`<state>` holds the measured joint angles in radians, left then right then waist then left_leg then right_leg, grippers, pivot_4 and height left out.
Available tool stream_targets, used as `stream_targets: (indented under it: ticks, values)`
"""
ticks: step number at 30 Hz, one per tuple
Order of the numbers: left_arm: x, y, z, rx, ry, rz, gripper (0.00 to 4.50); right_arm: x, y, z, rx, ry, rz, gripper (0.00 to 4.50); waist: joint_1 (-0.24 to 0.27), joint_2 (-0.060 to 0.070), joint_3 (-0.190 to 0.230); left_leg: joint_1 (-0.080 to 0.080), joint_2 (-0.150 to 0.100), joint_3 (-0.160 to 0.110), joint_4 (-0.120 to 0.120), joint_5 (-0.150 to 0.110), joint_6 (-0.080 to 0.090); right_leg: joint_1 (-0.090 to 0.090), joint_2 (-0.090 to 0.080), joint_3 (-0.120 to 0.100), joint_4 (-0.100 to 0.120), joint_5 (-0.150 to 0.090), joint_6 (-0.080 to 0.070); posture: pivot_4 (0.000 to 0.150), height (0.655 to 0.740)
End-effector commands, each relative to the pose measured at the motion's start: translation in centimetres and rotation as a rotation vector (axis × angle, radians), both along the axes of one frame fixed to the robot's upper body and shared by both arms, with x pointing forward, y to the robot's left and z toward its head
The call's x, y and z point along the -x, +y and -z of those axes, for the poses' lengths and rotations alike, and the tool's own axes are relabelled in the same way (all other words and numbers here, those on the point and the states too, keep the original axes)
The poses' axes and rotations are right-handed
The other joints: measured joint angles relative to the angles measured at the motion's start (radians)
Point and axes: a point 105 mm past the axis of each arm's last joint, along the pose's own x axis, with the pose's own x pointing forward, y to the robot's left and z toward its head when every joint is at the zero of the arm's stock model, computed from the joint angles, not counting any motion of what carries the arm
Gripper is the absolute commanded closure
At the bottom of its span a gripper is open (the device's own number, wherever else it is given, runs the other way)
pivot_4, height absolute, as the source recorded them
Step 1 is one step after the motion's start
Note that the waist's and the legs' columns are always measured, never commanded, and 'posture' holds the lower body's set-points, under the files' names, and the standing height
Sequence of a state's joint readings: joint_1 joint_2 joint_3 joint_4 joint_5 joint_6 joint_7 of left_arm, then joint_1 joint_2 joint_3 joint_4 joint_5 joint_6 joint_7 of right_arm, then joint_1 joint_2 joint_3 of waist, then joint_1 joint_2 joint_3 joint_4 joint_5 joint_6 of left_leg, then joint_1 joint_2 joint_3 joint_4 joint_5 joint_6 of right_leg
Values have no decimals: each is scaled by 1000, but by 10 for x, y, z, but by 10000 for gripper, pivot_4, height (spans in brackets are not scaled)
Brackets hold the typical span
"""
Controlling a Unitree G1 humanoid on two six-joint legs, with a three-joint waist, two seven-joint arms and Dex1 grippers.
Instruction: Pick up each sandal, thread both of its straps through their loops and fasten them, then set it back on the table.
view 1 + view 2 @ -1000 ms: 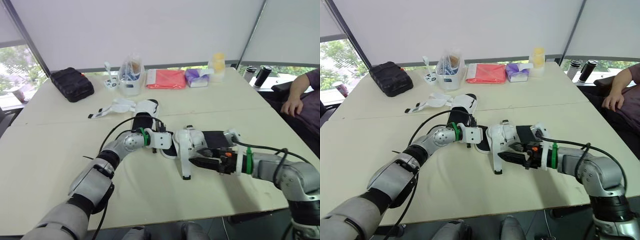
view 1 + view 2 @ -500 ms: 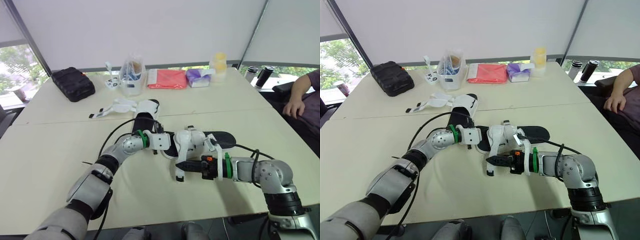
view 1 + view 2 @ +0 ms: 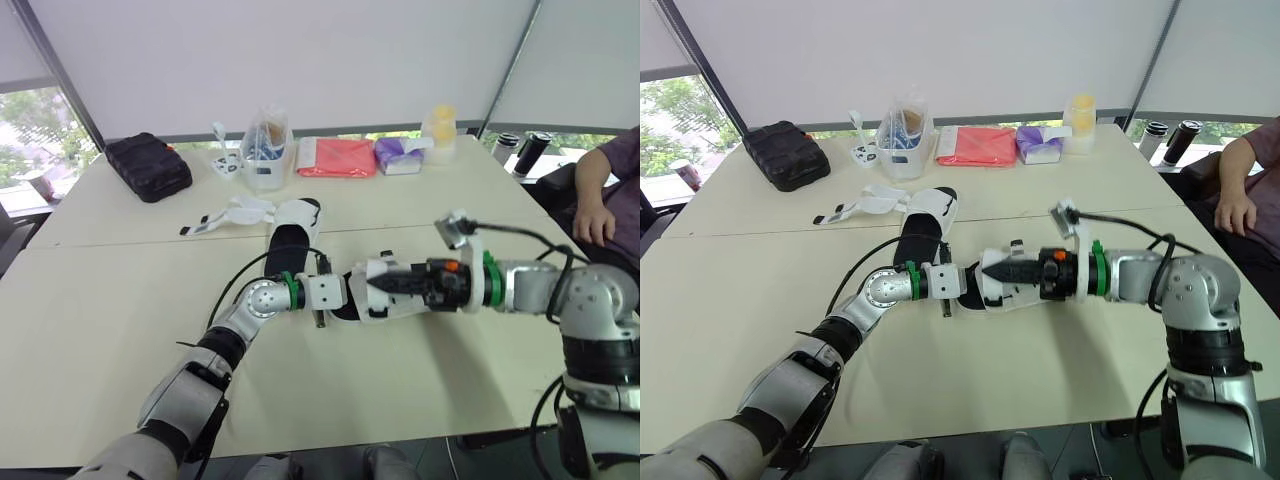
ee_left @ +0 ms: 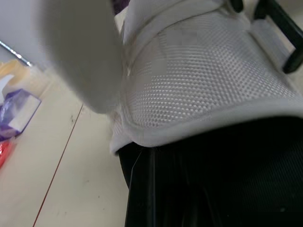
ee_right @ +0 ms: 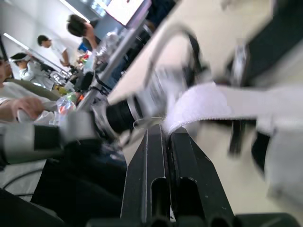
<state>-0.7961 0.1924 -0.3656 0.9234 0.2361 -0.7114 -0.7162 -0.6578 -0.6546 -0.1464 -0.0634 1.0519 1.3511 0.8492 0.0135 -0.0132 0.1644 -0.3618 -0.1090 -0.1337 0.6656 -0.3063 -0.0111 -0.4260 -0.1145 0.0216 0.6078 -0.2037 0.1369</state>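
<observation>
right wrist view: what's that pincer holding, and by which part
The right pincer is shut on the white strap of the sandal, pinched near its end between the fingertips.

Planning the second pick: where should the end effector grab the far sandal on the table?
Probably the black sole at mid-length, pinched across from the robot's right; its white straps splay flat to the left, so the right side is free.
</observation>
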Motion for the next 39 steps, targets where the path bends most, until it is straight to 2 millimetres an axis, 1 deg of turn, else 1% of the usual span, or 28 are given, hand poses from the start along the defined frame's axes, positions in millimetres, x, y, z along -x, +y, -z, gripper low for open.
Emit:
stream_targets:
  ticks: [1, 3, 5, 12, 17, 21, 24, 26, 30, 33, 34, 37, 39]
  values:
    - [0, 4, 10, -46, 35, -6, 45000, -19, 0, -2, 20, -60, 31, 44270, -1, 0, 0, -1, 0, 0, 0, 0, 0, -1, 0, 0, 0, 0, 0, 1500, 7400]
    - [0, 4, 11, -51, 39, -5, 45000, -29, -1, 8, 72, -65, 43, 44270, -3, 0, 0, -3, 0, 1, 0, 0, 0, -3, 0, 0, 0, 0, 0, 1500, 7400]
    - [0, 5, 13, -61, 37, -11, 45000, -34, -2, 17, 109, -56, 29, 44270, -2, 1, 0, -3, 0, 1, 0, 0, 0, -4, 0, 0, 0, 0, 0, 1500, 7400]
    - [1, 7, 16, -73, 31, -18, 45000, -47, -3, 34, 181, -57, -5, 44270, -2, 1, 0, -4, 0, 1, 1, 0, 0, -4, 0, 0, 0, 0, 0, 1500, 7400]
    - [1, 9, 18, -74, 26, -25, 45000, -48, -6, 32, 170, -37, -32, 44270, -2, 1, 0, -4, 0, 1, 1, 0, 0, -4, 0, 0, 0, 0, 0, 1500, 7400]
    - [3, 9, 20, -73, 27, -28, 45000, -46, -12, 43, 217, -14, -48, 44270, -3, 1, 0, -4, 0, 1, 1, 0, 0, -4, 0, 0, 0, 0, 0, 1500, 7400]
    - [3, 8, 21, -73, 26, -28, 45000, -48, -15, 46, 228, -3, -42, 44270, -3, 1, -1, -4, 0, 1, 1, 0, 0, -4, 0, 0, 0, 0, 0, 1500, 7400]
    - [3, 8, 21, -73, 25, -29, 45000, -51, -18, 49, 254, -9, -31, 44270, -2, 1, -1, -4, 0, 1, 1, 0, 0, -4, 0, 0, 0, 0, 0, 1500, 7400]
    - [4, 7, 22, -73, 24, -30, 45000, -55, -23, 65, 372, -82, -35, 44270, -2, 1, -1, -4, 0, 1, 1, 0, -1, -4, 0, 0, 0, 0, 0, 1500, 7400]
    - [4, 6, 22, -72, 23, -30, 45000, -57, -22, 66, 397, -122, -48, 44270, -2, 1, -1, -4, 0, 1, 1, 0, -1, -4, 0, 0, 0, 0, 0, 1500, 7400]
    - [5, 5, 23, -72, 23, -29, 45000, -56, -21, 67, 405, -141, -61, 44270, -2, 1, -1, -4, 0, 1, 1, 0, -1, -4, 0, 0, 0, 0, 0, 1500, 7400]
    - [5, 4, 24, -71, 24, -29, 45000, -44, -18, 62, 376, -161, -153, 44270, -1, 1, -1, -4, 0, 1, 1, 0, -1, -4, 0, 0, 0, 0, 0, 1500, 7400]
    - [5, 5, 23, -70, 24, -30, 45000, -40, -17, 59, 364, -162, -184, 44270, -1, 2, -1, -4, 0, 0, 1, 0, -1, -4, 0, 0, 0, 0, 0, 1500, 7400]
